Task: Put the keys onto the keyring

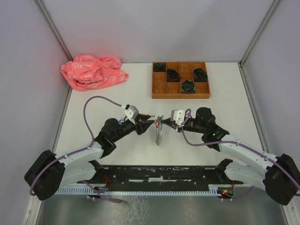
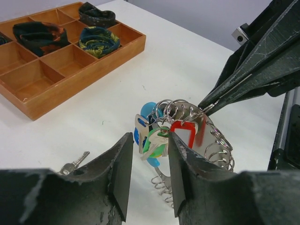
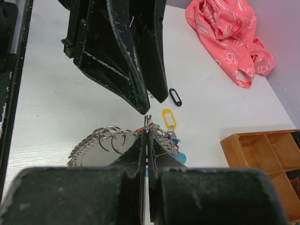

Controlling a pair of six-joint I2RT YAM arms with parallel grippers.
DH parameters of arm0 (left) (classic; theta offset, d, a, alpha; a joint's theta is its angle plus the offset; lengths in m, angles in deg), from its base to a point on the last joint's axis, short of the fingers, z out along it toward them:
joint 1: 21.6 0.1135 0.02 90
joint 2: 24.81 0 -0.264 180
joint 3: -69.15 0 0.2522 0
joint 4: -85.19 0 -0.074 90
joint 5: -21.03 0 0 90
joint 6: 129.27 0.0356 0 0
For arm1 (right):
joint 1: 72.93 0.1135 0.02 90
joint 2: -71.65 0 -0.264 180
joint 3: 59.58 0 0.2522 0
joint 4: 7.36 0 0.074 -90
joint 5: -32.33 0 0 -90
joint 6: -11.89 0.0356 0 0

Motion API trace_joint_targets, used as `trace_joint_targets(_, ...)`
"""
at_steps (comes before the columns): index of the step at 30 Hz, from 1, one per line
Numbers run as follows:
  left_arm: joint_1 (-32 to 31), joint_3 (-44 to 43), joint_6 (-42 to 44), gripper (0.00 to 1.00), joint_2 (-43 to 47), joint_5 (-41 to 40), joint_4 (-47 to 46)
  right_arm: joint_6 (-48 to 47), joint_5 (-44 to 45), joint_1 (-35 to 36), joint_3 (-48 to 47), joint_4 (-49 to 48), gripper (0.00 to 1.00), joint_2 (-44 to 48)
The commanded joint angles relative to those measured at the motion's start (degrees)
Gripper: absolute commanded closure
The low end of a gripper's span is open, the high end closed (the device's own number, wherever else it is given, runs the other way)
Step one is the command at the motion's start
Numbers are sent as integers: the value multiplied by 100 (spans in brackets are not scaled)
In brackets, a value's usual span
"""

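Observation:
The keyring (image 1: 158,134) is a big hoop of silvery rings hanging between my two grippers above mid-table. In the left wrist view the keyring (image 2: 213,145) carries a red tag (image 2: 185,133) and a bunch of silver keys (image 2: 152,136) with green and blue tags. My left gripper (image 2: 150,140) is open, its fingertips either side of that bunch, not gripping it. My right gripper (image 3: 147,131) is shut on one small ring (image 3: 147,121) of the keyring and holds it raised. A loose silver key (image 2: 75,163) lies on the table. A yellow-tagged key (image 3: 169,118) lies beyond the hoop.
A wooden compartment tray (image 1: 180,93) holding black coiled bundles (image 1: 187,86) stands at the back right. A crumpled pink cloth (image 1: 93,71) lies at the back left. A black tag (image 3: 175,96) lies near the yellow one. Metal frame posts stand at the far corners.

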Motion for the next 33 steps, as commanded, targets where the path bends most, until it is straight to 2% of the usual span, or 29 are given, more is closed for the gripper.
trace_joint_targets(1, 31, 205, 39, 54, 474, -51, -183, -43, -167, -6, -214, -483, 99, 64)
trace_joint_targets(7, 30, 581, 454, 52, 867, 832, -1029, -72, -149, -5, -225, -410, 99, 42)
trace_joint_targets(14, 29, 360, 1080, 55, 486, 1581, -1484, -116, -246, -3, -258, -314, 99, 34)
trace_joint_targets(21, 30, 172, 1573, 56, -5, 1708, -1789, -168, -363, 1, -346, -123, 99, 129)
trace_joint_targets(33, 30, -103, 1608, 64, -484, 1989, -1736, -167, -413, -1, -426, -51, 99, 163)
